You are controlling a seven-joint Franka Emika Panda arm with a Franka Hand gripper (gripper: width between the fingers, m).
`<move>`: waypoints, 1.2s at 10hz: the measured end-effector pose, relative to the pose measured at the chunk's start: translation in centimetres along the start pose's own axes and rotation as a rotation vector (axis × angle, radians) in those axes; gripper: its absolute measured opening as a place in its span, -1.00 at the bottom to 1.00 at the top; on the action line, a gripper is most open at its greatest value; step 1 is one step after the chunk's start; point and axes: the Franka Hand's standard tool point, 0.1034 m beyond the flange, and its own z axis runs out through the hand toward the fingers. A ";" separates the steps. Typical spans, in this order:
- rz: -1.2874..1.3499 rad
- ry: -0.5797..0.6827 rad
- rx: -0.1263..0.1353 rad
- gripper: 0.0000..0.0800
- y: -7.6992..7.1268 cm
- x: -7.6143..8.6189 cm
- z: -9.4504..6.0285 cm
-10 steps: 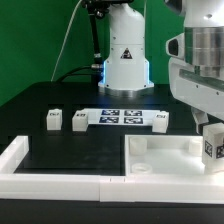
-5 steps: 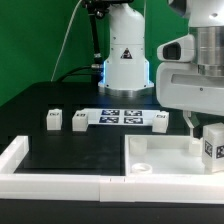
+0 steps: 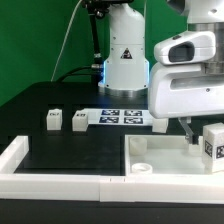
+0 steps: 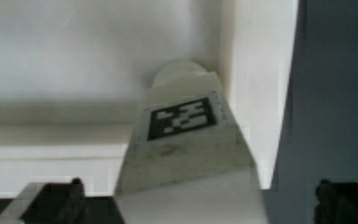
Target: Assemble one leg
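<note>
Seemingly the grasping step: at frame right the jaws hang wide open, empty, above the leg [image 3: 212, 142] on the panel [image 3: 168, 160]; next, lower and close squarely.

Gripper [image 3: 189, 134] beside upright leg [image 3: 212, 141] (marker facing camera), over white panel [image 3: 165, 153].

Black matte table [image 3: 60, 148] mid-frame, evenly lit. Plain green wall [image 3: 30, 40] from 9 to 12 o'clock. White cable [image 3: 68, 40] hangs at 11. White rail [image 3: 55, 184] edges the table, 6 to 8 o'clock.
</note>
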 end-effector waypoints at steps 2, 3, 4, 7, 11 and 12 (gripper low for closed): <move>-0.076 0.000 0.001 0.62 0.1 0.0 0.0; -0.068 0.000 0.001 0.30 0.0 0.0 0.0; -0.068 0.000 0.001 -0.05 0.1 0.0 0.0; -0.031 0.000 0.001 -0.27 0.1 0.0 0.0; 0.577 0.010 -0.007 -0.27 0.6 -0.1 0.1; 0.745 0.007 -0.010 -0.27 0.8 -0.2 0.1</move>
